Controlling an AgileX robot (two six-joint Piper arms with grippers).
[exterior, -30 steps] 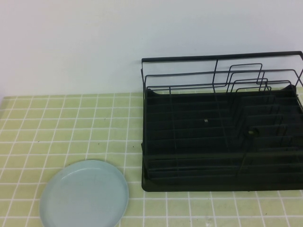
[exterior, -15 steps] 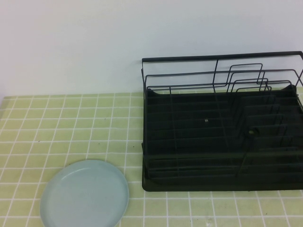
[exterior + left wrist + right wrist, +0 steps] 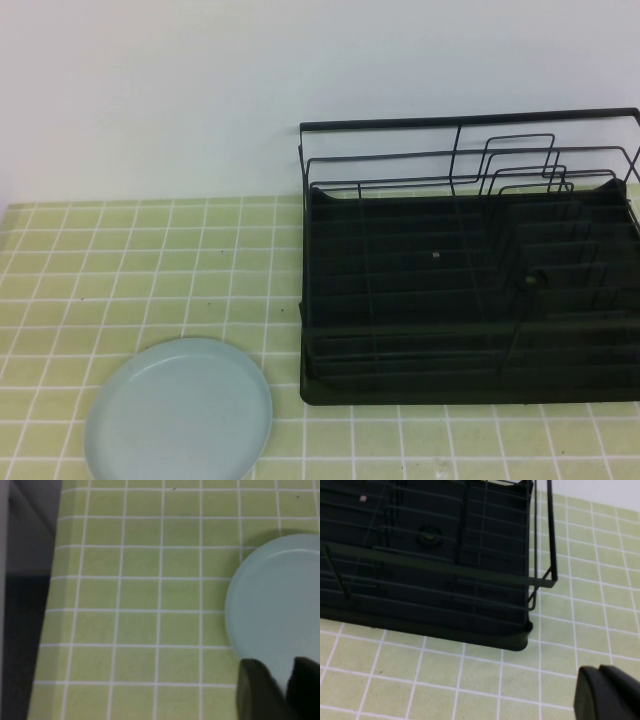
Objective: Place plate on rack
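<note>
Nothing in the high view has shifted since a second ago. Our left gripper (image 3: 281, 675) hovers over the pale blue plate's (image 3: 277, 600) rim, jaws partly parted, holding nothing. Our right gripper (image 3: 602, 675), jaws closed and empty, hangs beside the black dish rack (image 3: 420, 555). That plate lies flat on the tiled surface (image 3: 140, 595), left of the rack. We should straddle the rim squarely before closing.
</note>
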